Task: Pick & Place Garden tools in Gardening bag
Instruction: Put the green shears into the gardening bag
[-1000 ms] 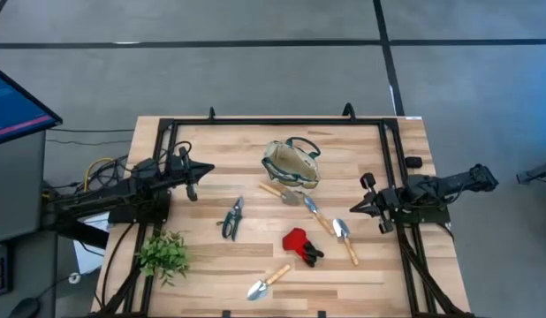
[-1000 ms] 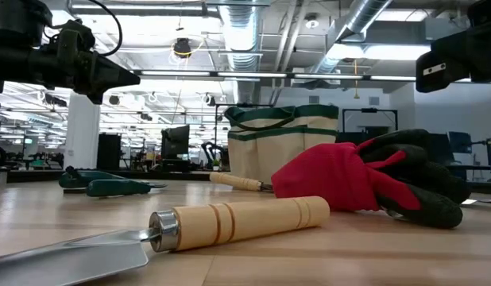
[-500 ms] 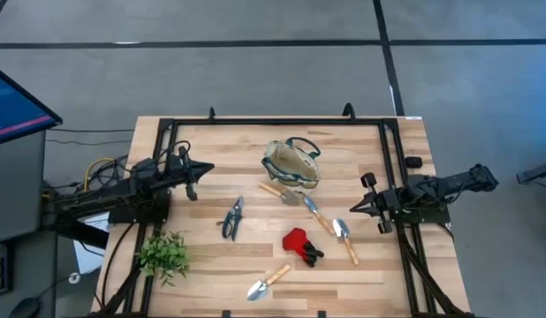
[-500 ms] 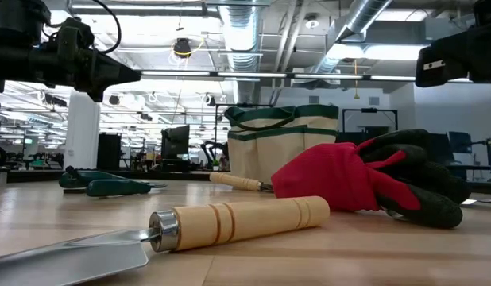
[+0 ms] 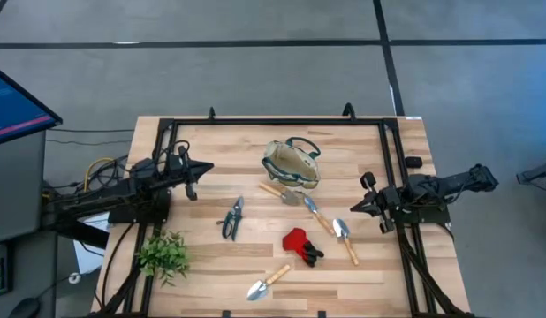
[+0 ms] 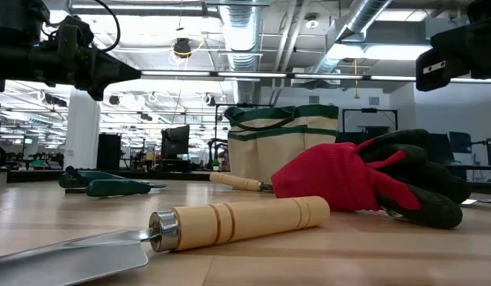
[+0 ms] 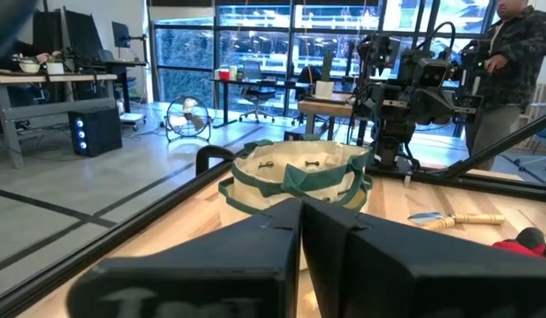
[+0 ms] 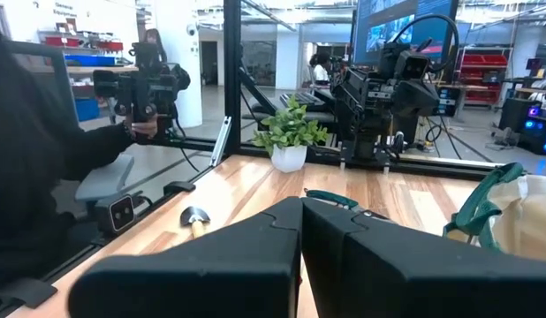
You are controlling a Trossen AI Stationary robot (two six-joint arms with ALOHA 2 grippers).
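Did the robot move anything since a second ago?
Nothing changed. The right gripper stayed put; it is shut and holds nothing. The left gripper stayed put, shut and empty. The garden tools and the gardening bag lie where they were.

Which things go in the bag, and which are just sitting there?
For the job: gardening bag, four trowels, pruning shears, red-and-black tool.
Just lying about: leafy plant, monitor.
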